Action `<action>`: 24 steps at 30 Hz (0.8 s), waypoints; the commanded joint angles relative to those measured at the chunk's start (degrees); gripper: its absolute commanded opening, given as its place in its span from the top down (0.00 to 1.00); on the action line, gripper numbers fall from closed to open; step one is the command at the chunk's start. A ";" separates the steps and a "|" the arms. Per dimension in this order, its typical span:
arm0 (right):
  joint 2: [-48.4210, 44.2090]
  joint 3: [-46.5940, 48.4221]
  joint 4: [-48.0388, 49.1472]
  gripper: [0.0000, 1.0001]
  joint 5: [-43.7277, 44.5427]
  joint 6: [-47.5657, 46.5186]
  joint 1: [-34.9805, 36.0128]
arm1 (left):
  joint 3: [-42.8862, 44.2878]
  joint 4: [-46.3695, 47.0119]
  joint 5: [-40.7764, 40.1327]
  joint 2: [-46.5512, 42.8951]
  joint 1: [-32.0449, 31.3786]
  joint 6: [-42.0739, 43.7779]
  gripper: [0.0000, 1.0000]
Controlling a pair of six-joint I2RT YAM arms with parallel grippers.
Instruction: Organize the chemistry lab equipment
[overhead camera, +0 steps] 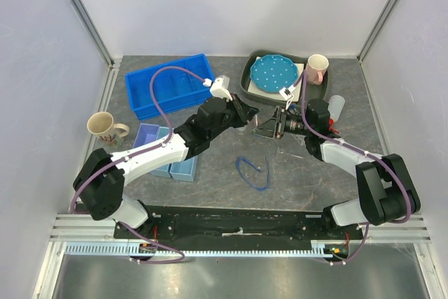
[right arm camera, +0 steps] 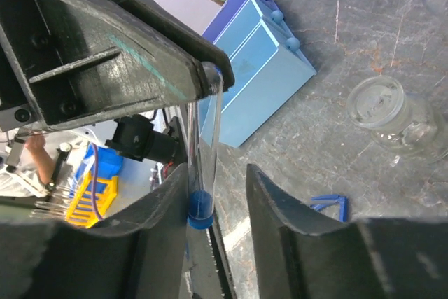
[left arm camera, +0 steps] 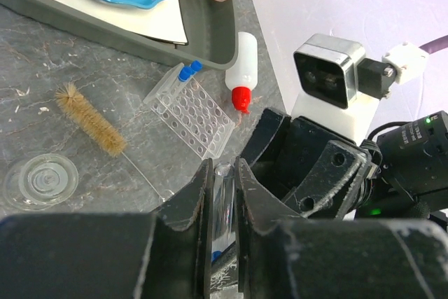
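Observation:
My left gripper [overhead camera: 250, 115] [left arm camera: 224, 167] is shut on a clear blue-capped tube [left arm camera: 224, 194], held above the table's middle. In the right wrist view the tube [right arm camera: 203, 145] hangs cap down between the fingers of my open right gripper [right arm camera: 217, 173] [overhead camera: 277, 125], its blue cap against the left finger [right arm camera: 157, 222]. The clear tube rack [left arm camera: 194, 113] [overhead camera: 266, 129] lies below with blue-capped tubes [left arm camera: 187, 71] in one end. The red-capped squeeze bottle [left arm camera: 243, 68] lies beside it. A blue cord loop [overhead camera: 253, 171] lies nearer the front. A small glass flask [right arm camera: 393, 113] stands upright.
A grey tray [overhead camera: 250, 89] holds the polka-dot plate [overhead camera: 274, 73], with the pink mug [overhead camera: 317, 68] beside it. A blue bin [overhead camera: 170, 85], small blue drawers [overhead camera: 164, 148] and a beige mug [overhead camera: 105, 129] stand at the left. A bristle brush [left arm camera: 89, 118] and a glass dish [left arm camera: 40, 181] lie near the rack.

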 commanded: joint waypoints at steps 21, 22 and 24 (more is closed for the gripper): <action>-5.00 16.42 -55.65 0.91 1.99 -68.66 0.71 | -5.46 -2.37 36.86 -9.80 11.48 11.64 0.12; -5.36 16.33 -56.52 0.90 1.38 -70.41 0.88 | -5.55 -1.67 42.98 -9.28 11.49 11.81 0.14; -5.97 15.80 -58.46 0.89 0.15 -73.75 1.32 | -5.46 -0.79 50.38 -7.43 11.49 10.95 0.17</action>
